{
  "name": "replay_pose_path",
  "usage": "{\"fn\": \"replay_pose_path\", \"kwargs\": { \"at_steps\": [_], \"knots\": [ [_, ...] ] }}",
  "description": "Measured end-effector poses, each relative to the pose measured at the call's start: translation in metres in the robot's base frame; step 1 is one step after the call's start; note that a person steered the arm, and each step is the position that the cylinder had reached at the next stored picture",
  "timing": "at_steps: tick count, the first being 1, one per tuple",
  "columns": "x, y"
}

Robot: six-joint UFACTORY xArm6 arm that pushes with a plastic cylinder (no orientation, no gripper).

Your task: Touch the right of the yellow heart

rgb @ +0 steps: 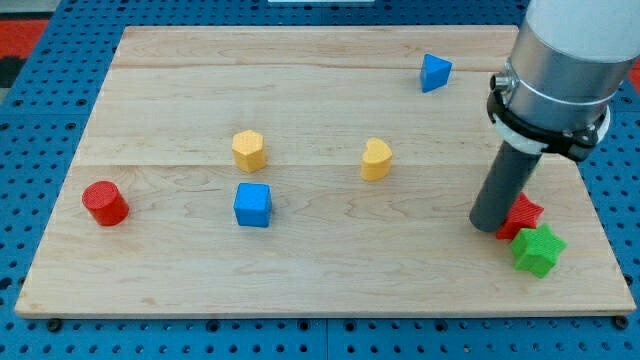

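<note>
The yellow heart (376,159) lies on the wooden board (320,280) a little right of centre. My tip (489,226) is the lower end of the dark rod at the view's right, well to the right of the heart and lower in the view. It stands just left of a red block (524,214), partly hidden behind the rod. A green star block (538,250) lies just below that red block.
A yellow block (249,150) lies left of centre with a blue cube (253,204) below it. A red cylinder (104,203) is near the left edge. A blue triangle block (434,72) is near the top right. The arm's grey body (565,60) fills the top right corner.
</note>
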State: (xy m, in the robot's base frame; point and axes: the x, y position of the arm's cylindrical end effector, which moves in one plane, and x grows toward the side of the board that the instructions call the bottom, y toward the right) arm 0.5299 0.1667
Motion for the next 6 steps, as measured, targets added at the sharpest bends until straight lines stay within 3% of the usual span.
{"fn": "replay_pose_path", "kwargs": {
  "at_steps": [2,3,5,6],
  "knots": [
    [-0.012,-0.087],
    [-0.055,-0.086],
    [-0.141,-0.016],
    [-0.151,0.021]
  ]
}}
